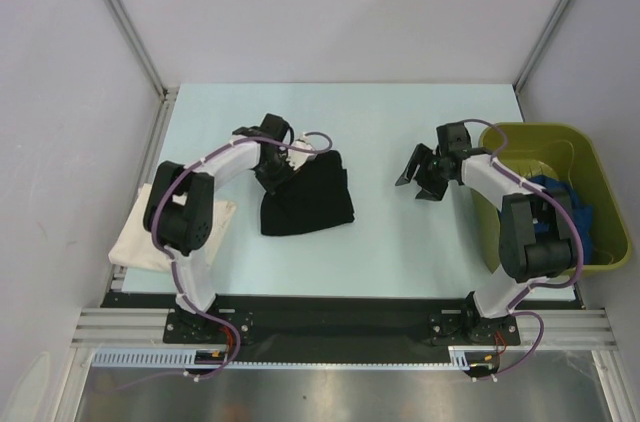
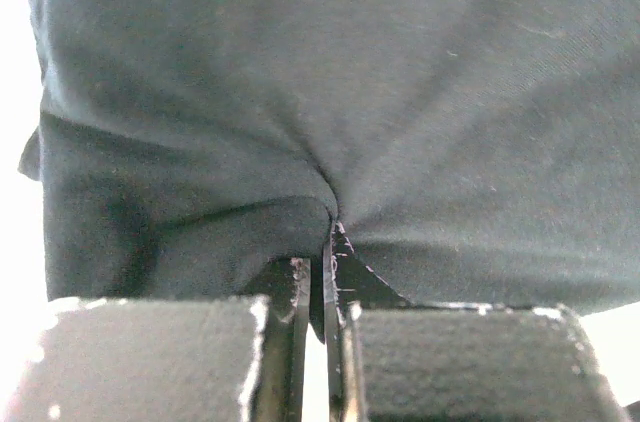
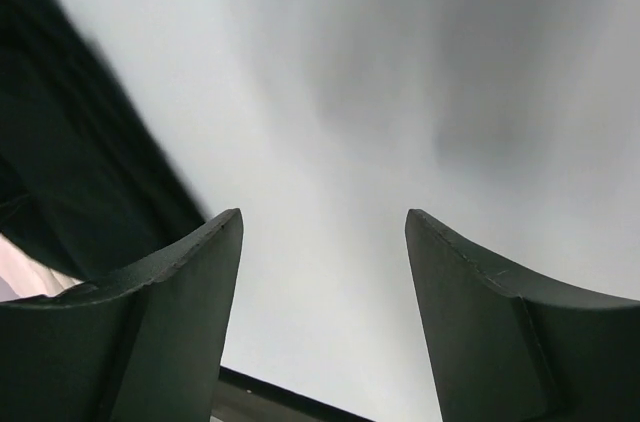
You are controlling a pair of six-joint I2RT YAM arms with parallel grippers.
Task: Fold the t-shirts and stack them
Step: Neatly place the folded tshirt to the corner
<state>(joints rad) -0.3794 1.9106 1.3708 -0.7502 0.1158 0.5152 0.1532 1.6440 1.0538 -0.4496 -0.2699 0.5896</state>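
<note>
The black t-shirt [image 1: 308, 200] lies bunched and roughly folded in the middle of the table. My left gripper [image 1: 272, 174] is shut on its upper left edge; in the left wrist view the black cloth [image 2: 330, 92] fills the frame and is pinched between the fingertips [image 2: 345, 267]. My right gripper [image 1: 418, 180] is open and empty, above the bare table right of the black shirt; its fingers [image 3: 195, 272] show nothing between them. The cream t-shirt [image 1: 140, 237] lies folded at the left table edge, partly under my left arm. The blue t-shirt [image 1: 565, 207] lies in the bin.
The olive-green plastic bin [image 1: 590, 157] stands at the right table edge, beside my right arm. The light blue table [image 1: 380, 122] ends at a metal rail at the front. Grey walls with metal posts close in the left, right and back.
</note>
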